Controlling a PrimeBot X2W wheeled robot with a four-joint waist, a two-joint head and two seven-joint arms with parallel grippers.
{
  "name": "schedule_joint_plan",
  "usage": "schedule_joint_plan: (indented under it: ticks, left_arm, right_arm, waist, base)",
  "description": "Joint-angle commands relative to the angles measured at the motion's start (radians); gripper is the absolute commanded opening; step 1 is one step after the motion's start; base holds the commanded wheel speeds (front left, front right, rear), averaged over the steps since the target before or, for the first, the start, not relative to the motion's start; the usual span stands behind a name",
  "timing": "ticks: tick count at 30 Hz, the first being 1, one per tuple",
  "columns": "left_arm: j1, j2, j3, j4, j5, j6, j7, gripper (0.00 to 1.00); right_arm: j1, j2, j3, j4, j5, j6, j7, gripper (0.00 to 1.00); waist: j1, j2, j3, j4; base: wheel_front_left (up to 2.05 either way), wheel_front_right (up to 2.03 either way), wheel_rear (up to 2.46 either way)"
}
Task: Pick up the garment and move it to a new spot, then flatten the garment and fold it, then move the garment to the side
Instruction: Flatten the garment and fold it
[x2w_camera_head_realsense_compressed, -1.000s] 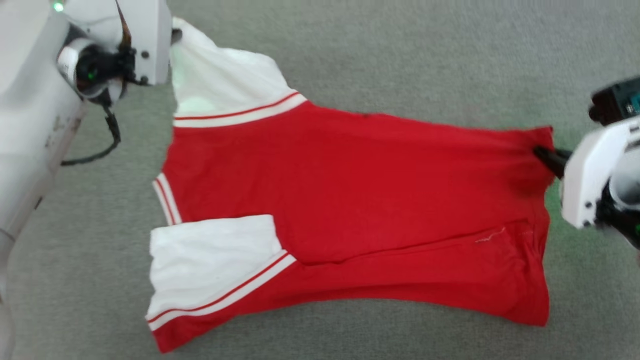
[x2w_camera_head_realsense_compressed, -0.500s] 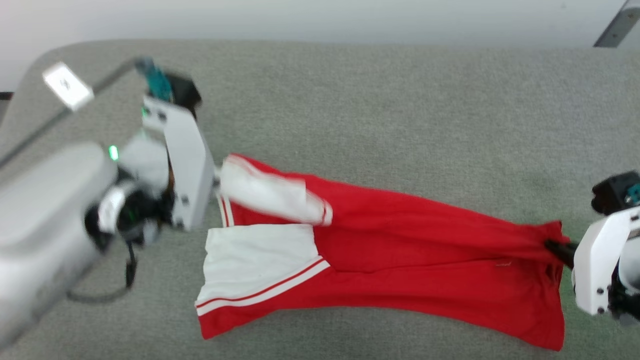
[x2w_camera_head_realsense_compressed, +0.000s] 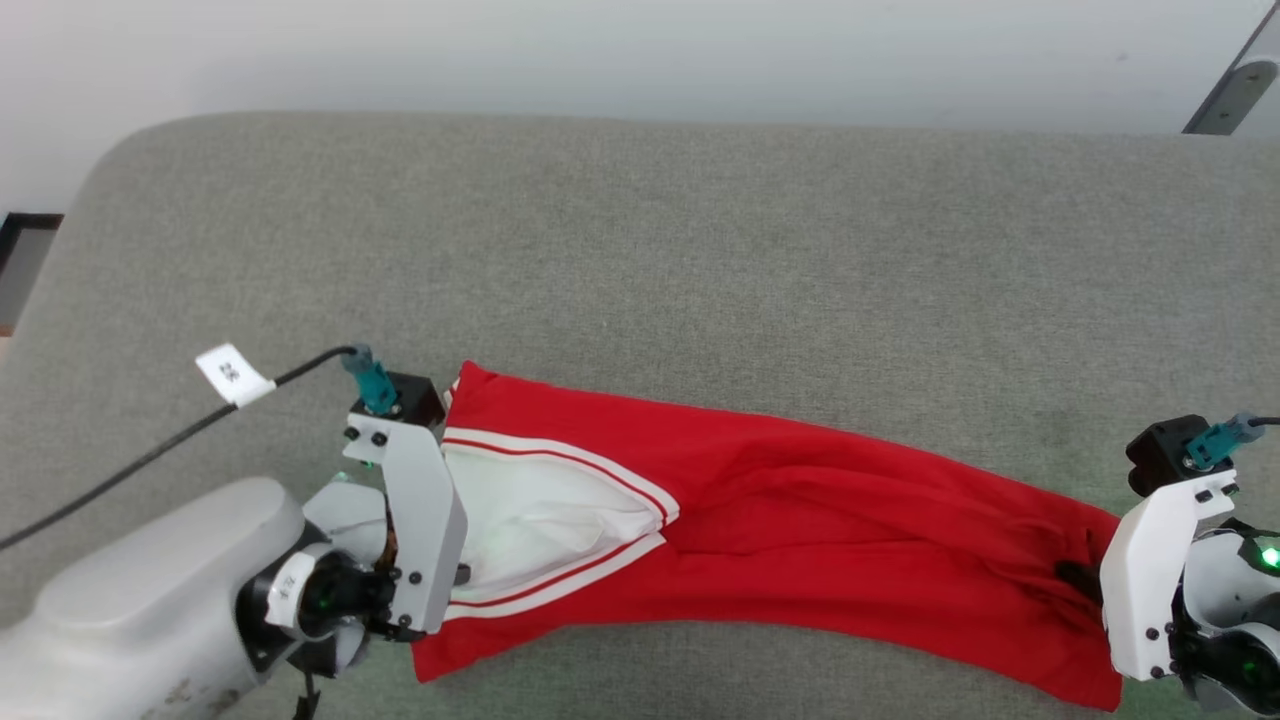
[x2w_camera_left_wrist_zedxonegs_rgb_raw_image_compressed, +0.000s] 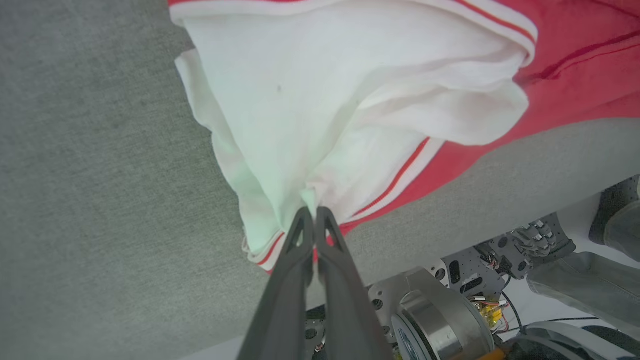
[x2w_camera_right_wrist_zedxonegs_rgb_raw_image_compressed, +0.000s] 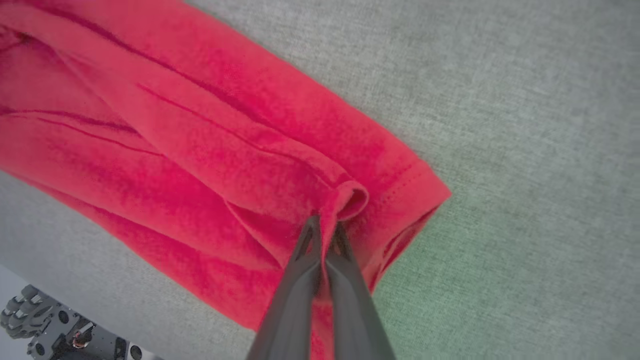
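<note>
My jaws gripped the shirt (x2w_camera_head_realsense_compressed: 800, 520) by the cushion's (x2w_camera_head_realsense_compressed: 700, 250) near edge: left gripper (x2w_camera_left_wrist_zedxonegs_rgb_raw_image_compressed: 314, 212) the sleeve (x2w_camera_left_wrist_zedxonegs_rgb_raw_image_compressed: 325, 100), right gripper (x2w_camera_right_wrist_zedxonegs_rgb_raw_image_compressed: 325, 222) the hem (x2w_camera_right_wrist_zedxonegs_rgb_raw_image_compressed: 400, 190).

The left gripper (x2w_camera_left_wrist_zedxonegs_rgb_raw_image_compressed: 315, 215) sits low on the left, fingers squeezed tight on the shirt (x2w_camera_head_realsense_compressed: 800, 520). The right gripper (x2w_camera_right_wrist_zedxonegs_rgb_raw_image_compressed: 325, 225) sits low on the right, squeezed tight on it too. The two are far apart.

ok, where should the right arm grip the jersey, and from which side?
Likely the hem corner at the right end of the garment, coming in low from the right along its length. It lies as a long narrow folded band on the grey cushion, and the hem's rolled edge stands up there. The right jaws are shut on it.
</note>
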Motion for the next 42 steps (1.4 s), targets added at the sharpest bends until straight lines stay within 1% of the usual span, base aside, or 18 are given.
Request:
schedule_joint_plan:
  ticks: [1,5,7,8,9,10,11,12,14,18,21,26,31,38,40,42]
  left_arm:
    - [0.017,-0.014,0.002,0.026,-0.006,-0.017,-0.011,0.0]
    - [0.038,-0.048,0.006,0.105,-0.024,-0.062,-0.029,0.0]
    - [0.037,-0.057,0.012,0.131,-0.016,-0.082,-0.056,0.42]
    - [0.039,-0.064,0.014,0.144,-0.018,-0.091,-0.065,0.53]
    - [0.041,-0.068,0.016,0.152,-0.018,-0.1,-0.074,0.8]
    - [0.043,-0.071,0.019,0.161,-0.016,-0.107,-0.082,1.0]
    - [0.045,-0.073,0.023,0.166,-0.019,-0.113,-0.091,1.0]
    - [0.045,-0.073,0.023,0.166,-0.019,-0.113,-0.091,1.0]
    - [0.047,-0.074,0.029,0.173,-0.018,-0.122,-0.105,1.0]
    - [0.059,-0.065,0.044,0.171,-0.02,-0.137,-0.143,1.0]
    - [0.072,-0.055,0.059,0.159,-0.013,-0.146,-0.192,1.0]
    - [0.104,-0.023,0.09,0.112,0.048,-0.159,-0.355,1.0]
    - [0.169,0.013,0.131,0.061,0.111,-0.139,-0.571,1.0]
    - [0.284,0.069,0.207,0.002,0.165,-0.083,-0.877,1.0]
    - [0.322,0.08,0.231,-0.009,0.164,-0.066,-0.945,1.0]
    - [0.351,0.088,0.259,-0.026,0.187,-0.05,-0.983,1.0]
  right_arm:
    - [-0.017,0.004,0.013,0.014,0.0,-0.002,-0.005,0.0]
    - [-0.037,0.011,0.037,0.06,0.003,-0.002,-0.021,0.0]
    - [-0.046,0.015,0.04,0.087,0.001,-0.002,-0.037,0.0]
    - [-0.048,0.016,0.044,0.1,0.002,-0.002,-0.04,0.05]
    - [-0.052,0.016,0.048,0.113,0.004,-0.002,-0.041,0.21]
    - [-0.06,0.014,0.05,0.119,0.004,-0.002,-0.047,0.42]
    - [-0.066,0.014,0.053,0.125,0.006,-0.002,-0.048,0.69]
    - [-0.066,0.014,0.053,0.125,0.006,-0.002,-0.048,0.69]
    - [-0.069,0.005,0.062,0.136,0.01,-0.002,-0.046,1.0]
    - [-0.074,-0.003,0.063,0.146,0.02,-0.002,-0.047,1.0]
    - [-0.061,0.007,0.039,0.151,0.033,-0.002,-0.053,1.0]
    - [-0.036,0.024,-0.023,0.155,0.033,-0.002,-0.045,1.0]
    - [-0.003,0.046,-0.093,0.159,0.013,-0.002,-0.031,1.0]
    - [0.038,0.077,-0.181,0.176,-0.027,-0.002,-0.015,1.0]
    - [0.046,0.086,-0.201,0.182,-0.031,-0.002,-0.015,1.0]
    - [0.051,0.095,-0.219,0.192,-0.039,-0.002,-0.021,1.0]
  waist:
    - [0.0,0.0,-0.008,-0.005]
    - [0.0,0.0,-0.027,-0.01]
    - [0.0,0.0,-0.036,-0.009]
    - [0.0,0.0,-0.042,-0.007]
    - [0.0,0.0,-0.049,-0.006]
    - [0.0,0.0,-0.056,-0.004]
    - [0.0,0.0,-0.063,-0.003]
    - [0.0,0.0,-0.063,-0.003]
    - [0.0,0.0,-0.078,0.001]
    - [0.0,0.0,-0.11,0.011]
    - [0.0,0.0,-0.132,0.017]
    - [0.0,0.0,-0.154,0.024]
    - [0.0,0.0,-0.164,0.035]
    - [0.0,0.0,-0.152,0.07]
    - [0.0,0.0,-0.146,0.082]
    - [0.0,0.0,-0.139,0.096]
  base:
    - [0.0,0.0,0.0]
    - [0.0,0.0,0.0]
    - [0.0,0.0,0.0]
    - [0.0,0.0,0.0]
    - [0.0,0.0,0.0]
    - [0.0,0.0,0.0]
    - [0.0,0.0,0.0]
    - [0.0,0.0,0.0]
    - [0.0,0.0,0.0]
    - [0.0,0.0,0.0]
    - [0.0,0.0,0.0]
    - [0.0,0.0,0.0]
    - [0.0,0.0,0.0]
    - [0.0,0.0,0.0]
    - [0.0,0.0,0.0]
    - [0.0,0.0,0.0]
